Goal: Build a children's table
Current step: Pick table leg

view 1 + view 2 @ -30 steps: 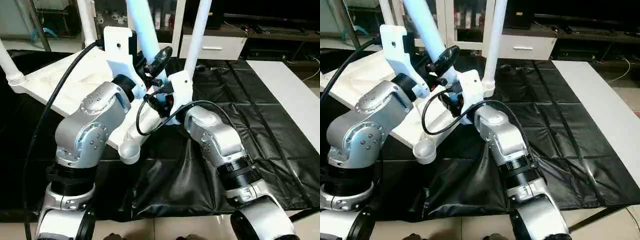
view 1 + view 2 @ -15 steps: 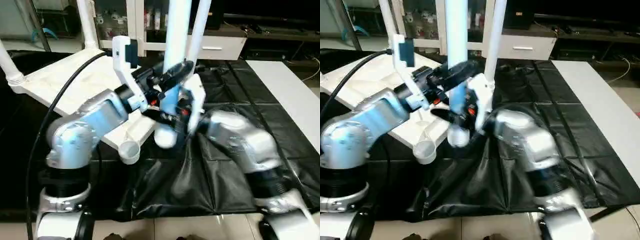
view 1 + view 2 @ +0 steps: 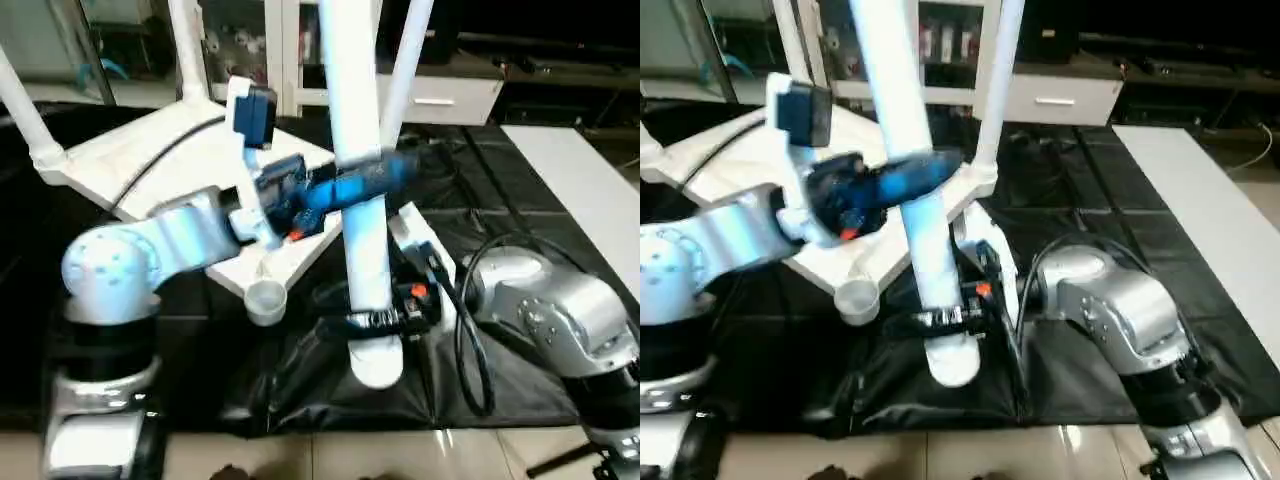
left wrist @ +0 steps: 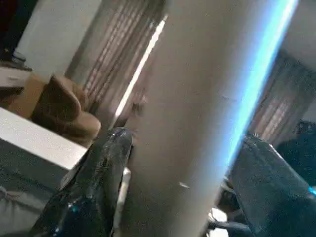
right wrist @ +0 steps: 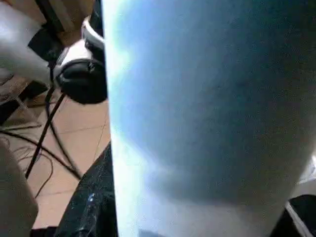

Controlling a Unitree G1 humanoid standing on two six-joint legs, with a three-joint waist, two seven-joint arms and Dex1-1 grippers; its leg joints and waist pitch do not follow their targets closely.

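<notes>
- The children's table, a large white plastic rectangular tabletop (image 3: 150,165), lies upside down on the black-covered work surface (image 3: 520,210) with three long white tapered round legs already standing in its corner sockets; the near corner socket (image 3: 265,300) is empty.
- The fourth white tapered leg (image 3: 360,230) is held nearly upright just beside that empty socket, its thick end low over the black cover, not yet in the socket.
- The right gripper (image 3: 385,320) grasps the leg close to its thick end, its black fingers clamped around it.
- The left gripper (image 3: 345,190) straddles the leg higher up; the left wrist view shows its dark fingers (image 4: 94,182) on either side of the leg, but I cannot tell whether they press on it or stand loose.
- Risk: if the left jaws are loose, the long leg could tip about the low right grasp and swing into a standing leg (image 3: 405,70).
- Risk: the leg's end sits off to the side of the socket, so lowering it now would likely land it on the rim or the cover.
- Risk: a sideways push could slide the tabletop across the slick cover.
</notes>
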